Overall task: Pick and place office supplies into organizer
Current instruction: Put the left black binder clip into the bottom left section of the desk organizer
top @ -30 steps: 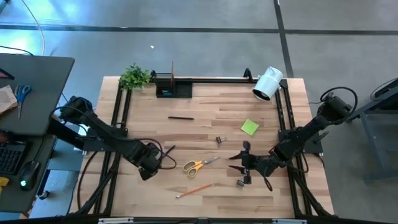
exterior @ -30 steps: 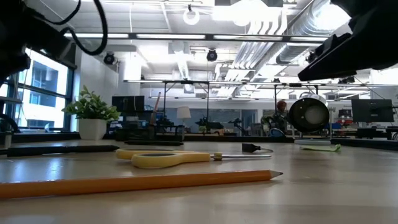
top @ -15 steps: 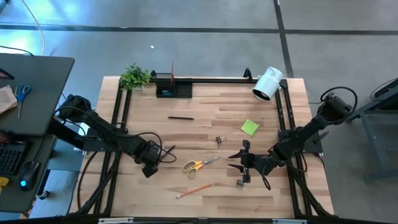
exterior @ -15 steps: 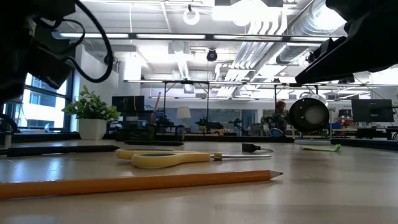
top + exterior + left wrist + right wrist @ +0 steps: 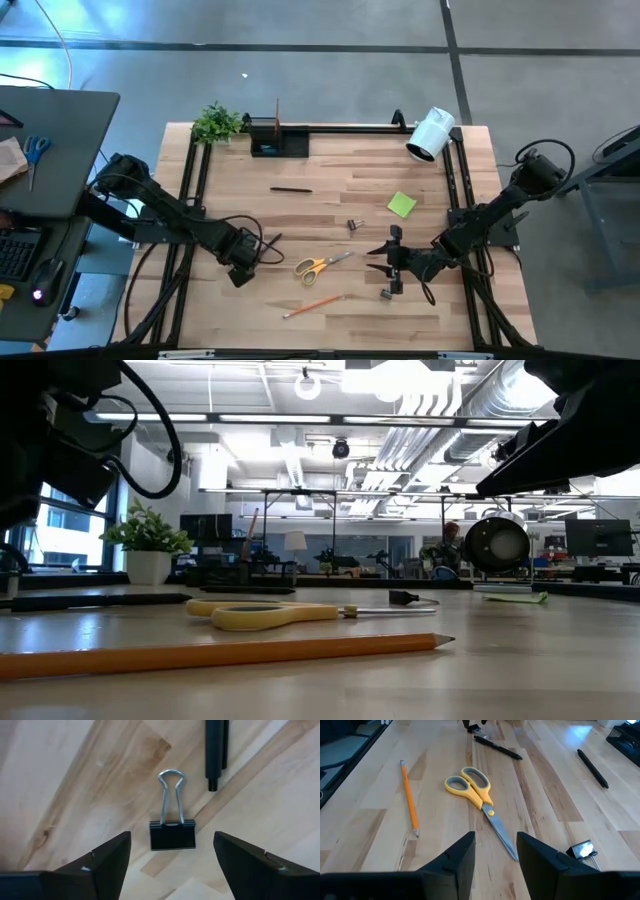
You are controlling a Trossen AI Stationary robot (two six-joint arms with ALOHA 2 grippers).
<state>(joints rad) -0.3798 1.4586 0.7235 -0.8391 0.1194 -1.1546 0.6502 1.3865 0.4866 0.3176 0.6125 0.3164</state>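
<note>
Left gripper (image 5: 172, 865) fingers spread wide, binder clip (image 5: 172, 830) centred between them: drop straight, squeeze its black body.

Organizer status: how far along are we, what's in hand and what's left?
The organizer at the table's far edge holds an upright pencil. In hand: nothing yet; the left gripper is open over a binder clip beside a black pen. Right gripper waits, empty, near the yellow scissors. Left: scissors, orange pencil, sticky pad, another pen, other clips.
</note>
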